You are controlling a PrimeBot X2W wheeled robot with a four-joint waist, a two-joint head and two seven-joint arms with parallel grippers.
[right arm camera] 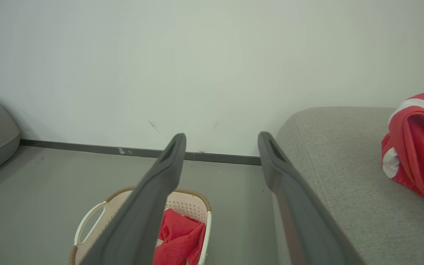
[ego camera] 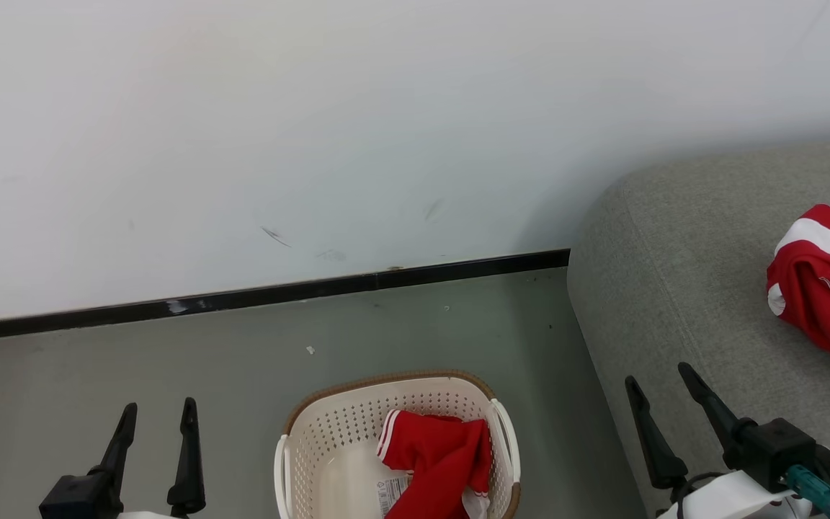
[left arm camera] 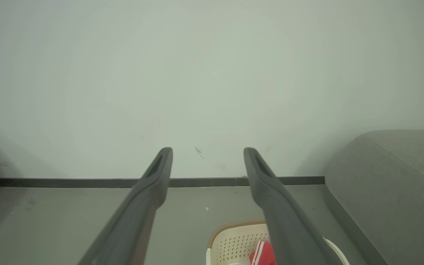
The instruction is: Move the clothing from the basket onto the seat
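- Nearest, the left gripper hangs empty with its fingers spread wide, over the floor to the left of the basket.
- Likewise, the right gripper is wide open and empty, seen against the near edge of the seat.
- Between them the basket stands on the floor just beside the seat, probably to keep each carry short.
- One red garment lies crumpled against the basket's right wall, beside the paper label; it has yet to be moved.
- A second red garment, white-striped and lettered, rests on the seat, well apart from the basket; that share looks done.
- Both open grippers flank the basket, apparently ready to reach down.
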